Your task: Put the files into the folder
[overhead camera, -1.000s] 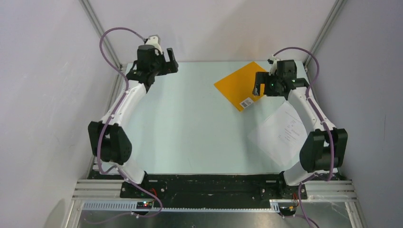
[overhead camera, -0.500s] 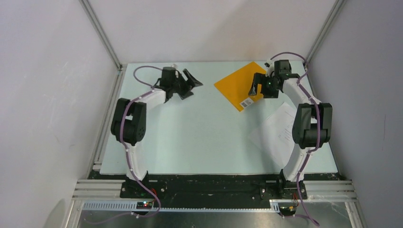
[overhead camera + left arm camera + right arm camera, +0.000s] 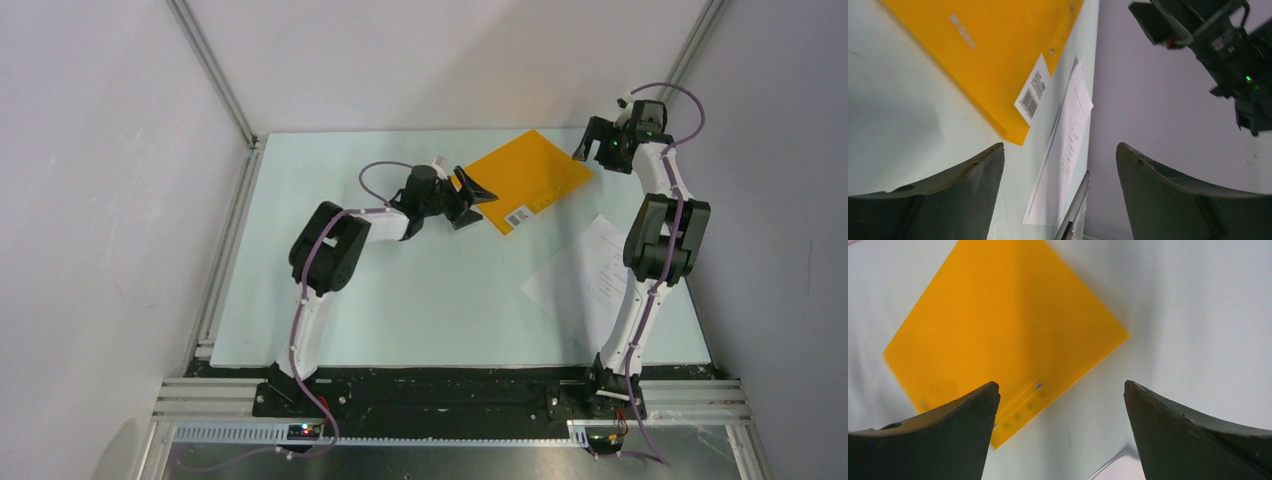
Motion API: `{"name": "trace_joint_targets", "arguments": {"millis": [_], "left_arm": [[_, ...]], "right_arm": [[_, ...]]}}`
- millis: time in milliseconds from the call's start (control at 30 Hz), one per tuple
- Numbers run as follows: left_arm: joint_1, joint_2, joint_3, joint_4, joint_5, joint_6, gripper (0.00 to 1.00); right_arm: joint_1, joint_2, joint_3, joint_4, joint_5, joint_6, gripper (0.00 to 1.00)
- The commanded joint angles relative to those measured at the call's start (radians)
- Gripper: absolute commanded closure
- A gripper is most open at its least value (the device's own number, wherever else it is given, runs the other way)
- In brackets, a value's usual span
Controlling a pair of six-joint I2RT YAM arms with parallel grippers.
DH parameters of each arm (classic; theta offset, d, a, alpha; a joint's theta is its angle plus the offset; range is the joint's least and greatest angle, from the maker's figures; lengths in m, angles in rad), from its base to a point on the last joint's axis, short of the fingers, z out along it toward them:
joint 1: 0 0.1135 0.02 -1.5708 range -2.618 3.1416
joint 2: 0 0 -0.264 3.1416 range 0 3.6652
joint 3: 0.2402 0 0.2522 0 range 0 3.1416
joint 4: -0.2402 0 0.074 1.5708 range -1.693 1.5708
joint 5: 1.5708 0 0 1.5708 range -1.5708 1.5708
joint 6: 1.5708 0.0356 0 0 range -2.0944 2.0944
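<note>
The orange-yellow folder point(image 3: 524, 180) lies closed and flat at the back right of the table, its white barcode sticker point(image 3: 518, 216) at the near corner. It also shows in the left wrist view point(image 3: 993, 50) and the right wrist view point(image 3: 993, 335). The files point(image 3: 592, 275), white printed sheets, lie at the right edge, partly under the right arm; they also show in the left wrist view point(image 3: 1063, 150). My left gripper point(image 3: 478, 199) is open and empty, just left of the folder's near-left edge. My right gripper point(image 3: 587, 140) is open and empty, by the folder's far right corner.
The pale table point(image 3: 400, 290) is walled by grey panels with aluminium posts at the back corners point(image 3: 210, 70). The right arm's elbow point(image 3: 665, 235) stands over the files' right part. A metal rail point(image 3: 225, 250) runs along the table's left edge.
My left gripper has swung right from the back left corner to the folder's left edge. My right gripper has moved off the folder toward the back right corner.
</note>
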Motion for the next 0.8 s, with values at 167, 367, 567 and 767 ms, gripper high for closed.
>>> {"name": "trace_joint_targets", "arguments": {"millis": [167, 367, 567, 767], "left_arm": [[-0.068, 0.054, 0.000, 0.211, -0.017, -0.125, 0.17], [-0.093, 0.082, -0.015, 0.232, -0.052, -0.147, 0.17], [-0.123, 0.095, -0.023, 0.231, -0.083, -0.157, 0.18], [-0.135, 0.133, 0.006, 0.203, -0.104, -0.176, 0.18]], "right_arm": [[-0.034, 0.228, 0.271, 0.051, 0.109, 0.038, 0.00], [-0.045, 0.355, 0.432, 0.023, 0.081, 0.063, 0.01], [-0.044, 0.393, 0.436, 0.045, -0.020, 0.102, 0.02], [-0.025, 0.394, 0.423, 0.047, -0.081, 0.129, 0.03]]}}
